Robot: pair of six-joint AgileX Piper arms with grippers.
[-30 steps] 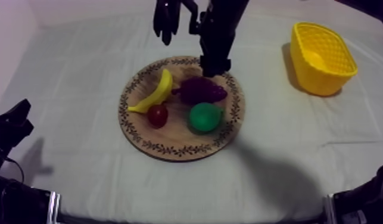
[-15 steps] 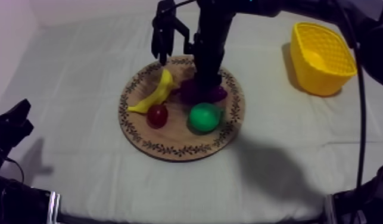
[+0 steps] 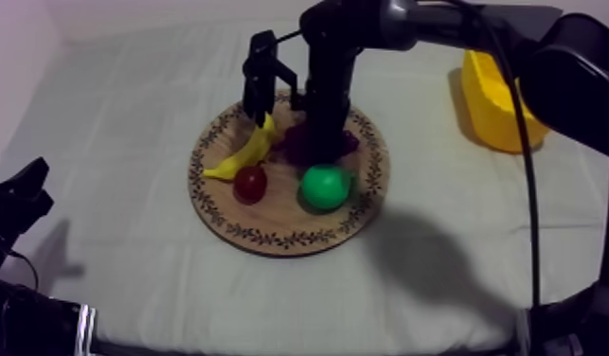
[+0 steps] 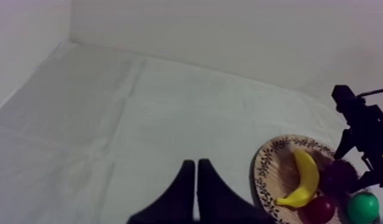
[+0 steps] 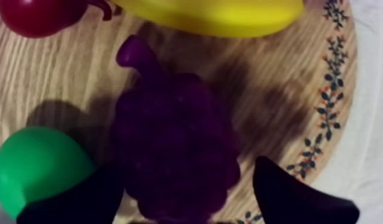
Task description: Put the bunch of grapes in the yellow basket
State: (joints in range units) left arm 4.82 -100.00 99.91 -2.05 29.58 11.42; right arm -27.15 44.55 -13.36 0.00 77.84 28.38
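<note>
The purple bunch of grapes point(image 5: 176, 155) lies on the round wooden board point(image 5: 277, 119), between the banana point(image 5: 211, 15) and the green pear point(image 5: 39, 167). My right gripper point(image 5: 181, 199) is open and low over the grapes, one finger on each side of the bunch. From above, the right gripper point(image 3: 317, 142) hides most of the grapes point(image 3: 348, 144) at the back of the board point(image 3: 270, 227). The yellow basket point(image 3: 502, 114) stands at the far right, partly behind my right arm. My left gripper point(image 4: 196, 190) is shut on nothing, resting at the table's left edge point(image 3: 14, 204).
The banana point(image 3: 246, 151), a small red fruit point(image 3: 250, 183) and the pear point(image 3: 325, 186) crowd the grapes on the board. The red fruit point(image 5: 39, 15) lies just past the grape stem. Bare cloth surrounds the board on all sides.
My right arm has come almost straight down over the board, so its gripper now straddles the grapes. The fruit and my left arm have not moved.
</note>
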